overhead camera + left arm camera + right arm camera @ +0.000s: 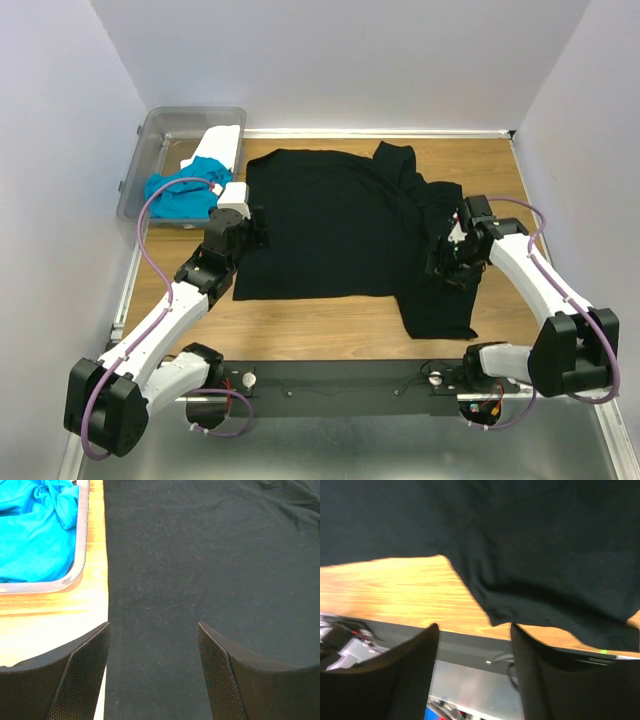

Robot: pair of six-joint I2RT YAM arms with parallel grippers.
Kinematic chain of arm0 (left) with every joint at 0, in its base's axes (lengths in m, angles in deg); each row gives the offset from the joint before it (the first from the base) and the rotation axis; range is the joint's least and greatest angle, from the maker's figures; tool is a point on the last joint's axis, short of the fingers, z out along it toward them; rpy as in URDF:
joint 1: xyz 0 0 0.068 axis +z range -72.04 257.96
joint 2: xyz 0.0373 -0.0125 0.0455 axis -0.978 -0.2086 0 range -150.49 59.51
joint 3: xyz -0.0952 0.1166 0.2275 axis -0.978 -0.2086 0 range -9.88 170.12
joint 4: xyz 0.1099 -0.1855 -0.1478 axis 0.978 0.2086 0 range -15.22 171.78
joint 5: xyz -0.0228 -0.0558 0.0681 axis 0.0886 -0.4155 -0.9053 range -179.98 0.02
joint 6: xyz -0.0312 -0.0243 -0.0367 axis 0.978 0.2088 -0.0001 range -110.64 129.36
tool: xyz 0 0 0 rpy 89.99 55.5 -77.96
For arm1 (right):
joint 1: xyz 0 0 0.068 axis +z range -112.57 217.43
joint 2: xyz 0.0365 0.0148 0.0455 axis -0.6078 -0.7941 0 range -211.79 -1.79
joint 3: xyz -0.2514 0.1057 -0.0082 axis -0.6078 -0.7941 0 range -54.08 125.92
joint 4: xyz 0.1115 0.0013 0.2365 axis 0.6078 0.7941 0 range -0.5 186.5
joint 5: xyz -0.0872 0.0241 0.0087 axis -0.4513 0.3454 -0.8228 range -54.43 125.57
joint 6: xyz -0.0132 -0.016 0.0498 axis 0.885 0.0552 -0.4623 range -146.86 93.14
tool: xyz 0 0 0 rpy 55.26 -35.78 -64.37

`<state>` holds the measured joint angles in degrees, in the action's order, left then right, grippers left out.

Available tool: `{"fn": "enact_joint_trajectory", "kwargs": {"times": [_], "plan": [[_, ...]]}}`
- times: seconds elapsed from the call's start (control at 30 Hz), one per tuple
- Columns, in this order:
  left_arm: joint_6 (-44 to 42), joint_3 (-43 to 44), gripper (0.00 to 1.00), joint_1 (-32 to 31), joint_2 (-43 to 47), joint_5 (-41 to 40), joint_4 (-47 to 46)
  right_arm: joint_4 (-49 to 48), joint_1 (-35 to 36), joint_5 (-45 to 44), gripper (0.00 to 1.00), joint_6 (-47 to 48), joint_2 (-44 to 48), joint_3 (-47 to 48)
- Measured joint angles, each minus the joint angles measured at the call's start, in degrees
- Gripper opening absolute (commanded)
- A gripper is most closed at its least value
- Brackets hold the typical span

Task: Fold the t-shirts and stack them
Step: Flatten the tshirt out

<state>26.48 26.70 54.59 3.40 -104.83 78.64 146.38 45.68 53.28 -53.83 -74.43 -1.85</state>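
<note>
A large black t-shirt (340, 220) lies spread flat on the wooden table. My left gripper (257, 228) is open and empty, its fingers straddling the shirt's left edge in the left wrist view (152, 625), well above the black t-shirt (210, 555). My right gripper (447, 255) is open and empty above the shirt's right side. In the right wrist view (474, 626) a corner of the black t-shirt (530, 540) lies just beyond the fingertips. A turquoise-blue t-shirt (180, 190) and a white t-shirt (222, 140) lie crumpled in the bin.
The clear plastic bin (190, 118) stands at the back left; its rim (80, 555) is close to the shirt's left edge. Bare wood (320, 320) shows in front of the shirt. A black base rail (340, 375) runs along the near edge. Walls close in on three sides.
</note>
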Motion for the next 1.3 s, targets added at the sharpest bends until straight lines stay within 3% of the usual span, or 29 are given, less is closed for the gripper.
{"fn": "enact_joint_trajectory", "kwargs": {"times": [0.07, 0.17, 0.33, 0.57, 0.9, 1.3], "plan": [[-0.02, 0.00, 0.77, 0.00, 0.00, -0.02, 0.00, -0.02, 0.15, -0.39, 0.54, 0.42, -0.87, -0.98], [-0.02, 0.00, 0.77, 0.00, 0.00, -0.02, -0.02, 0.04, 1.68, -0.76, 0.52, 0.57, -2.12, -3.61], [-0.02, 0.00, 0.77, 0.00, -0.07, 0.00, -0.09, -1.05, 8.61, -0.92, 0.42, -1.29, -2.29, -7.45], [-0.02, 0.00, 0.77, 0.00, -0.26, 0.04, -0.42, -7.74, 13.92, -3.02, 0.28, -7.76, -1.64, -13.86], [-0.02, 0.00, 0.77, 0.00, -0.42, 0.07, -0.81, -15.17, 20.35, -3.98, 0.27, -14.25, -3.04, -18.12], [0.00, 0.00, 0.77, 0.00, -0.42, 0.59, -0.98, -18.23, 31.71, -3.67, 0.31, -20.81, -12.26, -10.78]]}}
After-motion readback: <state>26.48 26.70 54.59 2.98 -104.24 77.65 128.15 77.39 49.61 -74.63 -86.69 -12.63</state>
